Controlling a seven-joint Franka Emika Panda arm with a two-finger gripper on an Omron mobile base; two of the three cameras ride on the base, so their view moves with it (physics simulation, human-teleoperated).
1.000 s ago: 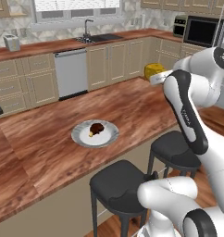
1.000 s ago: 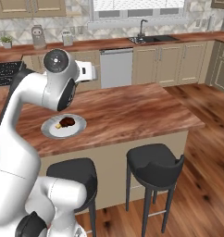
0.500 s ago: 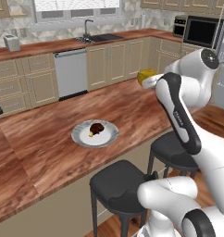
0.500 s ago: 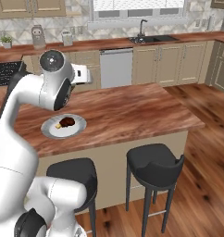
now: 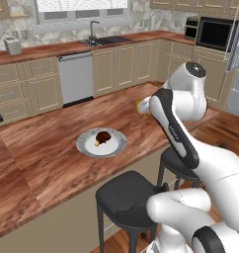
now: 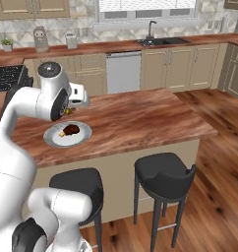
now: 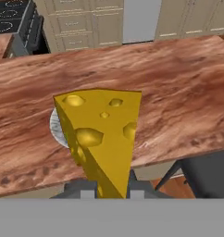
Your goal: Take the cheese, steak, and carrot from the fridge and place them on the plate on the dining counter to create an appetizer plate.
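Dining counter, long reddish-brown wood top, runs across the middle of the scene with two black stools on the near side. Wall counter with sink and dishwasher sits far behind it. Fridge shows at the far right edge of the left base view, door open. Plate lies flat on the dining counter, left of the arm in the left base view, near the counter's near edge. Steak sits on the plate, a tiny orange bit touching it, likely the carrot, too small to be sure. Gripper is closed on the cheese, a yellow holed wedge pinched at its narrow end between the finger tips, wide end pointing away from the hand. Cheese is held in the air above the counter, plate rim peeking out just behind its left side in the hand view.
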